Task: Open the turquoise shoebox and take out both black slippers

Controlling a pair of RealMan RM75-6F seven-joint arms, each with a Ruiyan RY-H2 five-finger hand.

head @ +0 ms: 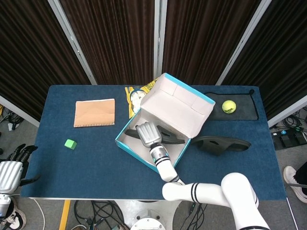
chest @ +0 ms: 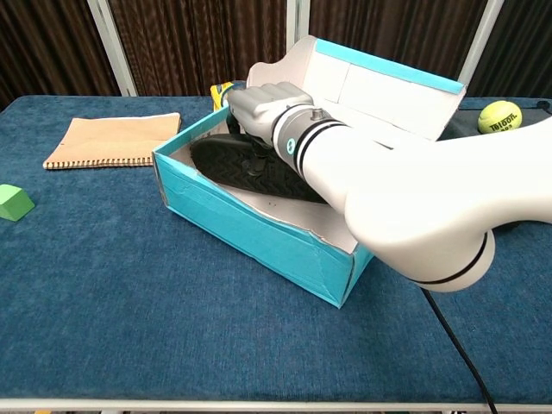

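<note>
Turquoise shoebox: one, near the table's centre, lid hinged up and tilted back toward the curtains. Black slippers: two. One slipper is inside the box, raised at an angle with its ribbed sole facing the chest camera. The second slipper lies on the blue table just right of the box, apart from it.

Surrounding items: one tan notebook at the left rear, one small green cube nearer the left front edge, one tennis ball on a dark mat at the right rear, and a yellow printed item partly hidden behind the box. The raised lid screens the table area behind the box.

Right hand: reaches into the box from the front, palm down, fingers curled around the raised slipper, gripping it. The forearm crosses the box's front wall.

Left hand: hangs beyond the table's left edge, fingers spread, holding nothing.
</note>
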